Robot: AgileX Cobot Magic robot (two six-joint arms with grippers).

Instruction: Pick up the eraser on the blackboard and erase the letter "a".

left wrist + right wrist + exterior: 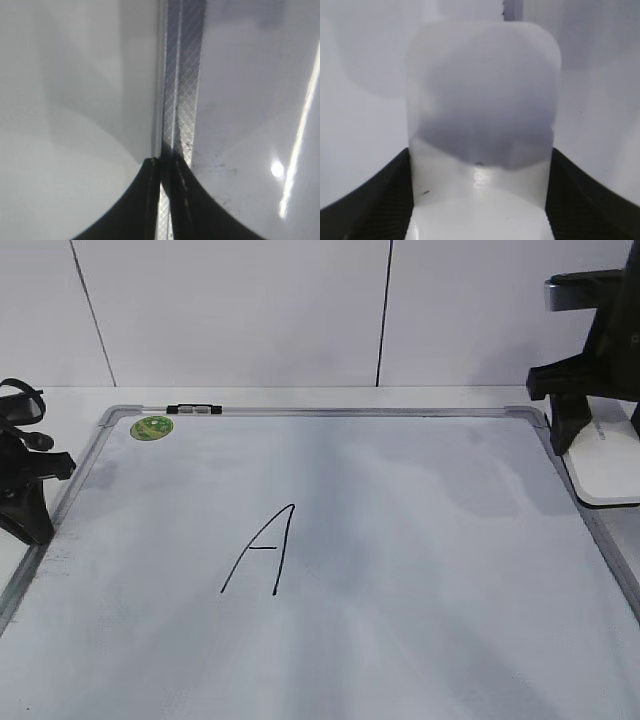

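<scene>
The white eraser (606, 472) is held up at the far right, above the blackboard's right frame rail. My right gripper (588, 440) has a finger against each long side of it; the right wrist view shows the eraser (480, 110) filling the space between the jaws (480, 156). The blackboard (450, 570) is a white board with a grey frame. It carries only a tall capital "A" (262, 550); no small letter "a" shows on it. My left gripper (30, 515) is shut and empty at the board's left frame rail (182, 75), with its tips (165, 161) over that rail.
A round green sticker (152, 427) sits at the board's far left corner. A small black-and-silver clip (194, 409) is on the top frame rail. A white wall stands behind the table.
</scene>
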